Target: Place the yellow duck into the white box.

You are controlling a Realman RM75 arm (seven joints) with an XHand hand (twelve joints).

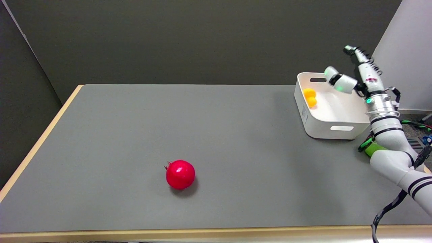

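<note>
yellow duck (309,97) sits inside white box (332,130), up against left wall. right hand (354,76) hovers above box, fingers (331,73) spread, holding nothing. duck looks light, squishy (probably rubbery, bit slippery). best hold: wrap round plump body, not head.

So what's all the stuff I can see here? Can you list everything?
Duck: one, yellow, inside the white box, against its left wall.
Box: one, white, far right of the table.
Pomegranate: one, red, near the table's middle, towards the front.
Table: one, grey with a wooden edge.
Right hand: one, black and white, fingers spread, holding nothing, above the box's right side.
Right arm: one, white, reaching in from the lower right.
</note>
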